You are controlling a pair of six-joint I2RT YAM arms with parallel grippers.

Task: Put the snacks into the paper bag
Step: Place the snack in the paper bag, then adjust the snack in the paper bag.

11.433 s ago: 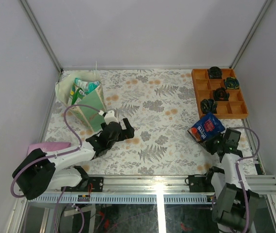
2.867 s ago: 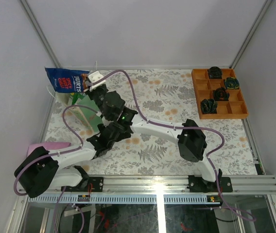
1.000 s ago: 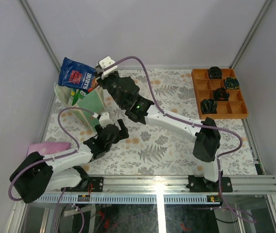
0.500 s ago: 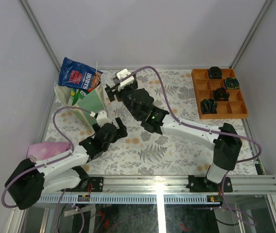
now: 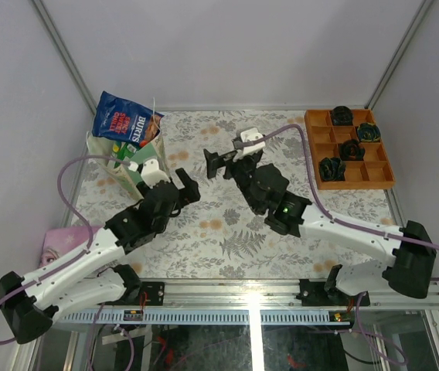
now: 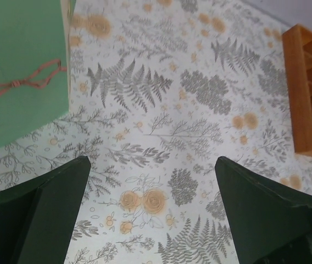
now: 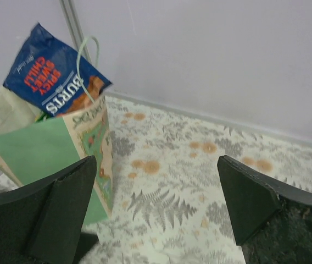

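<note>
The cream and mint-green paper bag (image 5: 137, 164) stands upright at the far left of the table. The blue BURTS crisp bag (image 5: 125, 121) sticks out of its mouth, tilted, with other snacks showing below it. In the right wrist view the crisp bag (image 7: 54, 71) rests on top of the paper bag (image 7: 46, 151), left of my jaws. My right gripper (image 5: 221, 161) is open and empty over the table, to the right of the bag. My left gripper (image 5: 184, 186) is open and empty just right of the bag's green side (image 6: 21, 60).
An orange compartment tray (image 5: 318, 158) with dark round objects stands at the far right and shows at the edge of the left wrist view (image 6: 305, 93). A flat pink item (image 5: 52, 243) lies at the near left edge. Grey walls close in the table.
My right gripper has let go of the crisp bag, opened wide and drawn back to the right. The crisp bag stays in the paper bag's mouth. My left arm has shifted forward a little.
</note>
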